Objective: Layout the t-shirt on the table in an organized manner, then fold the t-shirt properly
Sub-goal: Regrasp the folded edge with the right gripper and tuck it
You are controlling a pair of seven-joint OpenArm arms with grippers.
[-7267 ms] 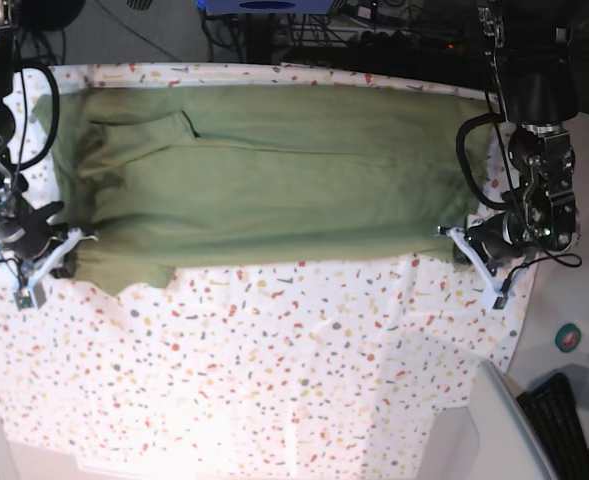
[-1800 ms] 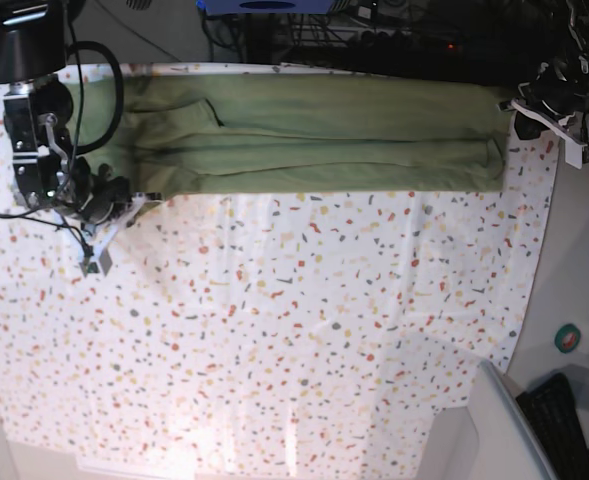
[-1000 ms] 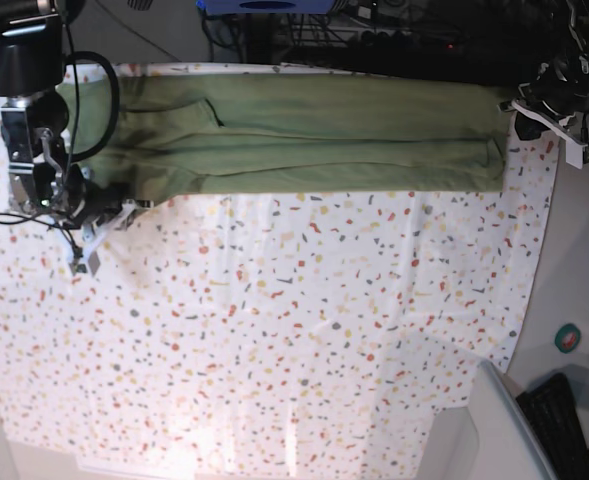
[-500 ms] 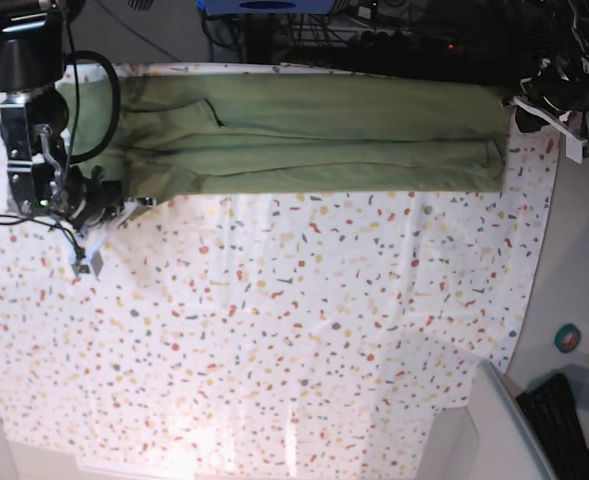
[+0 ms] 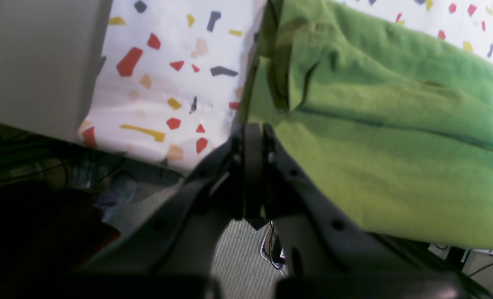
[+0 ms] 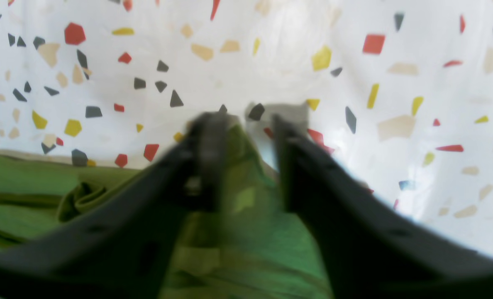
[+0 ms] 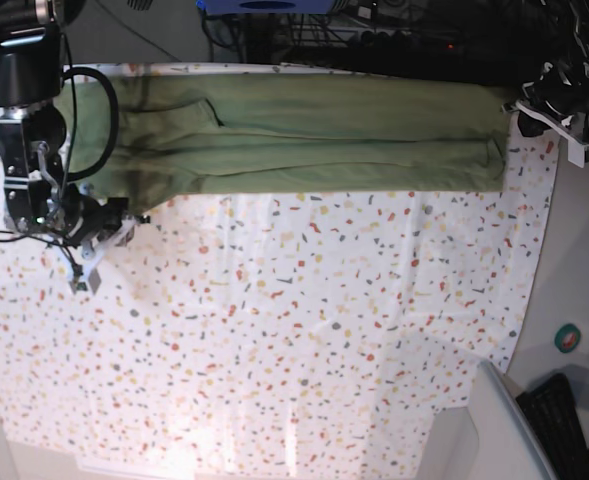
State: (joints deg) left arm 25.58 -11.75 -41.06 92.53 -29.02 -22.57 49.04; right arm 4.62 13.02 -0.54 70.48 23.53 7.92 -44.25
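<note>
Left wrist view: left hand (image 5: 252, 137) clamped fully shut at the very edge of the t-shirt (image 5: 379, 137), jaws pressed together, though hard to tell whether any hem was really pinched between them. Beyond and to one side of the hand, flecked tabletop (image 5: 167, 70); below it, the drop off the table edge to grey carpet and cables. Likely trouble: a tug from here dragging the cloth over that edge, or the fabric slipping free if the grip was only on the hem.

Right wrist view: right hand (image 6: 246, 124) blurred, jaws parted only slightly, olive fabric bunched between and beneath them but not visibly squeezed. Ahead of the hand, bare tabletop (image 6: 396, 83). Risk: closing on a crumpled wad rather than one layer, spoiling the fold line.

Base view: t-shirt (image 7: 314, 135) stretched as a long narrow band along the far side of the tabletop (image 7: 314, 330), reaching from right hand (image 7: 99, 235) to left hand (image 7: 554, 115). Wide speckled cloth free on the near side of both hands. Around it, dark clutter of cables and gear past the far edge, plain pale floor, a keyboard corner (image 7: 564, 425) beside the left hand's end.
</note>
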